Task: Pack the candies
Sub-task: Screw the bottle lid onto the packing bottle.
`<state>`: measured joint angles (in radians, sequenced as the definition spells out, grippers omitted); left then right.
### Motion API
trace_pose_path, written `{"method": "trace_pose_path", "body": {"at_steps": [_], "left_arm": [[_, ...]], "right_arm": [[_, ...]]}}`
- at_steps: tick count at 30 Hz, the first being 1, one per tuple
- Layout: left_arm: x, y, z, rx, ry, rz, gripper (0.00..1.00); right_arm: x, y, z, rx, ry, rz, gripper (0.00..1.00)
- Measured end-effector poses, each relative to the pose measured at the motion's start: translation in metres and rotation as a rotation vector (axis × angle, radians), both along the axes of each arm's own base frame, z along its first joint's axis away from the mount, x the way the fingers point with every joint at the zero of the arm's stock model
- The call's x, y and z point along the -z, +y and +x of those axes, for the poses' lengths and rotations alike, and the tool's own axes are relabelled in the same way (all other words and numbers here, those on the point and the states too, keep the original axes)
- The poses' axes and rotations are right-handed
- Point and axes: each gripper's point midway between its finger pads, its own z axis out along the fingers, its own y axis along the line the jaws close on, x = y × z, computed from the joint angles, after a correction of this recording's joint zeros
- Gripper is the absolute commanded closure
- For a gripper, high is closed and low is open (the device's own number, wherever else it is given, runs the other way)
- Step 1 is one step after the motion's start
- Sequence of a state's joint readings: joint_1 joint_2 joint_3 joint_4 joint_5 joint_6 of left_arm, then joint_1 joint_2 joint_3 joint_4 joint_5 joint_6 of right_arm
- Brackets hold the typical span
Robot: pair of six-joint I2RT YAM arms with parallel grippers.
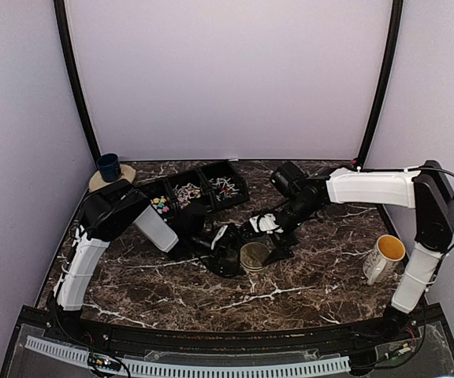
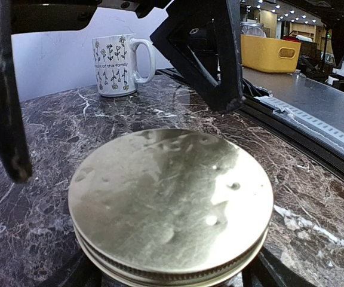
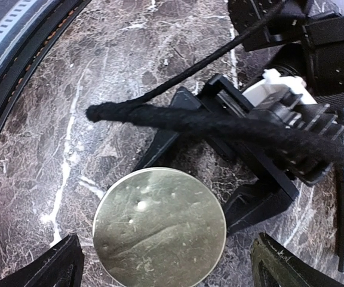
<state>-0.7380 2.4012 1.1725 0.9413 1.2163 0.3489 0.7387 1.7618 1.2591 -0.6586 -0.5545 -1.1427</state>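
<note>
Overhead, the candies [image 1: 187, 194] lie sorted in a black three-compartment tray [image 1: 243, 183] at the far left-centre of the marble table [image 1: 172, 291]. Bright mixed colours fill the left compartment, pinkish ones the middle, and pale white-wrapped ones the right. Nearer, at mid-table, both arms meet at a jar with a round gold lid [image 1: 254, 257]. The left gripper [image 1: 237, 253] reaches in from the left and the right gripper [image 1: 265, 246] from the far right. A white mug [image 1: 385, 257] stands well apart to the right, and a blue cup [image 1: 109, 167] sits in the far left corner.

From the left wrist, the lid fills the foreground, with that gripper's fingers [image 2: 3, 95] spread wide to either side. They most likely grip the jar.

From the right wrist, its own fingers [image 3: 49, 269] stand wide apart and hold nothing, with the lid between them. A black cable [image 3: 208, 122] crosses the view.
</note>
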Motion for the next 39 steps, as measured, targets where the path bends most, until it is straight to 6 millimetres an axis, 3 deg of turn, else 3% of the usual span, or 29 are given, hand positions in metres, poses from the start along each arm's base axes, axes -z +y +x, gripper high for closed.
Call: {"method": "trace_pose_path", "body": {"at_steps": [25, 39], "left_arm": [[0.0, 0.001, -0.003, 0.023, 0.002, -0.003, 0.22], [0.0, 0.001, -0.003, 0.022, 0.001, -0.003, 0.22]], "right_arm": [[0.022, 0.008, -0.005, -0.08, 0.066, -0.016, 0.0], [0.025, 0.01, -0.008, -0.073, 0.11, -0.019, 0.13]]}}
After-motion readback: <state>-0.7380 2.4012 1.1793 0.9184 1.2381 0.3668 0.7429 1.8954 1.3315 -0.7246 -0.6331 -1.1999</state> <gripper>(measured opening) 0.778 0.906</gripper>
